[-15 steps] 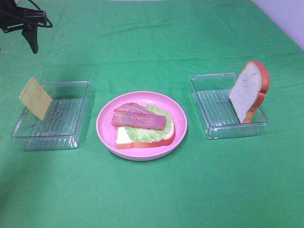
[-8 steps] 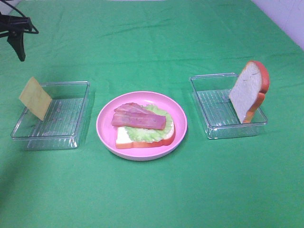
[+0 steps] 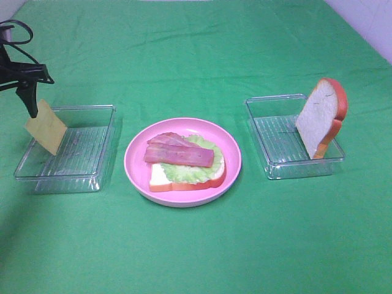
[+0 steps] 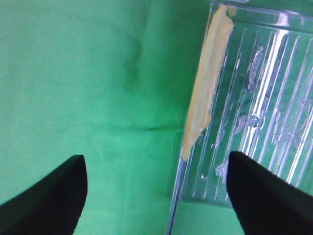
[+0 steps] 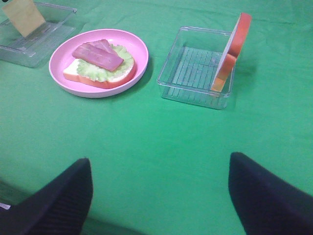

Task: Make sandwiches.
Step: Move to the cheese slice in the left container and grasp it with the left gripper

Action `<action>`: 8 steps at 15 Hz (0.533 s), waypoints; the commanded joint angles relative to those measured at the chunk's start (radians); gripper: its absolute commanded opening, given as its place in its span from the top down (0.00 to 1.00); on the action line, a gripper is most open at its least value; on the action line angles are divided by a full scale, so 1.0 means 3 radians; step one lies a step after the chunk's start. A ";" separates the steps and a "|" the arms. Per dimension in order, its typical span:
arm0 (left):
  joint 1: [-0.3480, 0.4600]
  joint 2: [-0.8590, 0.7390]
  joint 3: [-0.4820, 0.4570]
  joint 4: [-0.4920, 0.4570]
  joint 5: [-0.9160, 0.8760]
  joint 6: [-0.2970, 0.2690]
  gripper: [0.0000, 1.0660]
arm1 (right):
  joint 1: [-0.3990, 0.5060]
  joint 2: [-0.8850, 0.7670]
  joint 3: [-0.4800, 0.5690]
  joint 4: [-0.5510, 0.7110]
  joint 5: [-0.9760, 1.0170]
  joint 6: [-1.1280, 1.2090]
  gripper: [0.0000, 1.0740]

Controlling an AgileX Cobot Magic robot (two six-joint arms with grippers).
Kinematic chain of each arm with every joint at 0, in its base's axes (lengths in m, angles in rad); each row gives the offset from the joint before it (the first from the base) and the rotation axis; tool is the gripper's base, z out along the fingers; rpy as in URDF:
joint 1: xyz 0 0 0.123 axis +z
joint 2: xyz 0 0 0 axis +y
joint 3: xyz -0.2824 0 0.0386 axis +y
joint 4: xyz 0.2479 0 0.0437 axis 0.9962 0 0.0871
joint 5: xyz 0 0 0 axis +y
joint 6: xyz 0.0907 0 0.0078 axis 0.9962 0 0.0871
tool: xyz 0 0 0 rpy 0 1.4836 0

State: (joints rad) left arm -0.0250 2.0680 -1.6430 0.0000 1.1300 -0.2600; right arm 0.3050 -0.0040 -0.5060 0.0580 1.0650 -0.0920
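Observation:
A partly built sandwich lies on the pink plate [image 3: 138,177]: a white bread slice [image 3: 158,177] with orange-red crust, pale green lettuce [image 3: 190,171] and pink bacon strips [image 3: 179,154]. The yellow cheese square [image 3: 46,127] leans on the left wall of the left clear tray [image 3: 92,147]. A second bread slice [image 3: 320,116] stands on edge in the right clear tray [image 3: 275,144]. My left gripper [image 3: 30,107] is open just above the cheese, whose edge [image 4: 205,88] runs between the fingers [image 4: 49,196]. My right gripper [image 5: 161,200] is open and empty, high over the cloth, well short of the plate [image 5: 142,54].
Green cloth [image 3: 196,245] covers the whole table. The two trays flank the plate, left and right. A white wall edge [image 3: 367,18] shows at the far right corner.
My left gripper has come down from the far left corner to just over the top edge of the cheese. Nothing else has moved.

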 commanded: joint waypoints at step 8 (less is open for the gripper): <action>-0.0017 0.0210 0.0027 -0.0197 -0.0390 0.0167 0.39 | 0.0020 -0.0067 0.0013 -0.0020 -0.0027 -0.0013 0.34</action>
State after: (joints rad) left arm -0.0250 2.1300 -1.6410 -0.0490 1.0230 -0.2140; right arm 0.3050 -0.0040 -0.5060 0.0580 1.0650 -0.0920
